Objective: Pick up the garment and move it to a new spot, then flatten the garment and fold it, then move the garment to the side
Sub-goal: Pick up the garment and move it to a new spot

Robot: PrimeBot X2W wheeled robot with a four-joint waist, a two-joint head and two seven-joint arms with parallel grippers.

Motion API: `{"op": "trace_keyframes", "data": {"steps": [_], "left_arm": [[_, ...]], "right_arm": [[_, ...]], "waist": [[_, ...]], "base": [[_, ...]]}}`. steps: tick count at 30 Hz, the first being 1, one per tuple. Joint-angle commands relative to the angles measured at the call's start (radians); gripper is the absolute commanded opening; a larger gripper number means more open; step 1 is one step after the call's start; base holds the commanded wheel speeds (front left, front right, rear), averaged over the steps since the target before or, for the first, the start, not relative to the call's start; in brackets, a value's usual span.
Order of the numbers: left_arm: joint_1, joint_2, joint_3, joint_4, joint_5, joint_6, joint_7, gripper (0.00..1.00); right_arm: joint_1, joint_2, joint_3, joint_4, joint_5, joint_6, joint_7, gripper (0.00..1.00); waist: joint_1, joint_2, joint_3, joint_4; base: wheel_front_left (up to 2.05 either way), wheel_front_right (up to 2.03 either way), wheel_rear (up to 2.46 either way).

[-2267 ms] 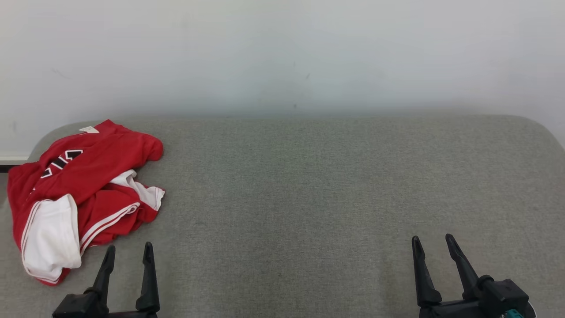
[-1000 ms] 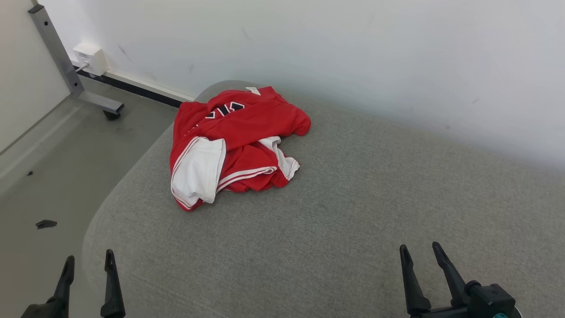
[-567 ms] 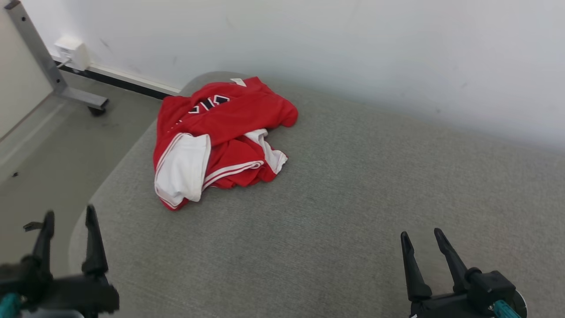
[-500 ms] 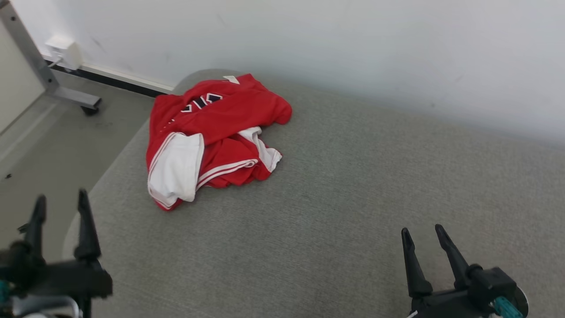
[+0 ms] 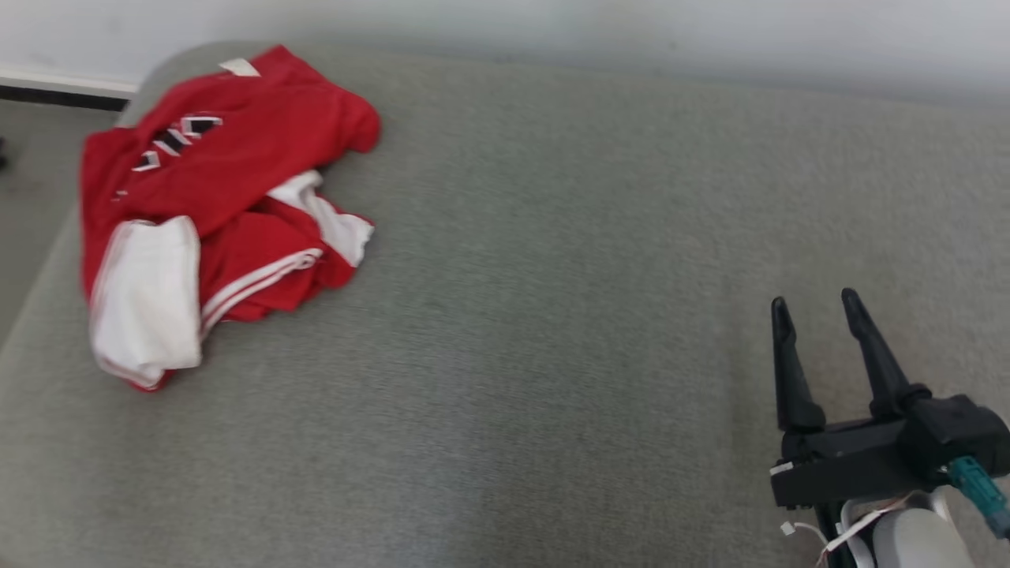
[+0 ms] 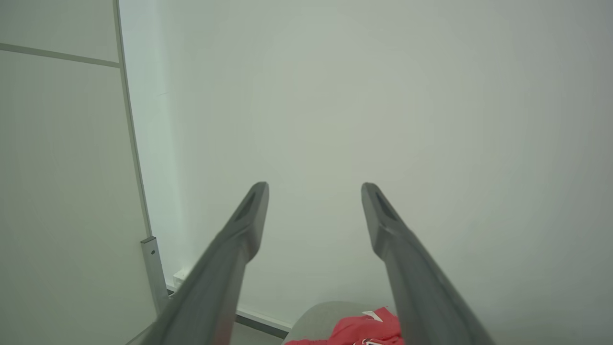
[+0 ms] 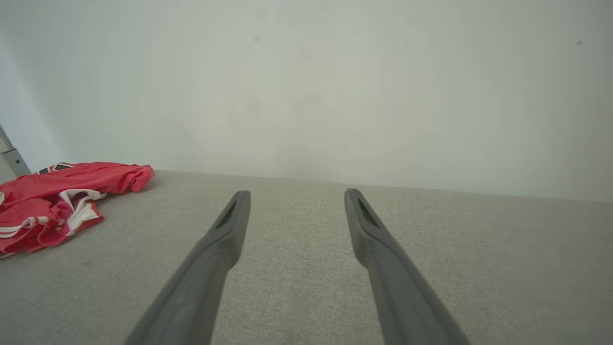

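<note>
The garment (image 5: 213,197), red with white panels and stripes, lies crumpled at the far left end of the grey cushioned surface (image 5: 552,315). It also shows in the right wrist view as the garment (image 7: 57,201) at the left edge, and as a sliver of the garment (image 6: 364,330) at the bottom of the left wrist view. My right gripper (image 5: 817,304) hovers open and empty over the right side of the surface, far from the cloth. My left gripper (image 6: 314,189) is open, empty, and pointed at the white wall above the garment.
A white wall (image 5: 552,24) runs behind the surface. Bare floor (image 5: 24,197) lies past the surface's rounded left end. A metal frame post (image 6: 153,273) and a pale panel (image 6: 57,191) stand at the left in the left wrist view.
The head camera has turned and tilted down, shifting the whole picture. The left gripper has left the head view. The right gripper sits higher in it. The garment lies unchanged.
</note>
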Motion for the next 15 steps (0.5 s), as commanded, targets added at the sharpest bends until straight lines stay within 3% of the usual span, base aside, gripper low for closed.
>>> {"op": "trace_keyframes", "data": {"steps": [1, 7, 15], "left_arm": [[-0.046, 0.019, 0.013, 0.018, -0.024, -0.014, 0.013, 1.00], [-0.180, 0.114, 0.025, 0.130, -0.038, -0.042, 0.059, 1.00], [-0.284, 0.174, -0.023, 0.367, -0.041, -0.072, 0.116, 1.00]], "right_arm": [[-0.020, -0.005, -0.010, -0.010, -0.012, 0.001, -0.006, 1.00], [-0.038, 0.000, -0.035, -0.035, -0.022, 0.001, -0.017, 1.00], [-0.050, -0.012, -0.058, -0.072, -0.032, 0.001, -0.003, 1.00]], "waist": [[-0.0002, -0.0001, 0.175, -0.175], [-0.0002, -0.0001, 0.240, -0.232], [-0.0002, -0.0001, 0.275, -0.252]], "base": [[0.00, 0.00, 0.00], [0.00, 0.00, 0.00], [0.00, 0.00, 0.00]]}}
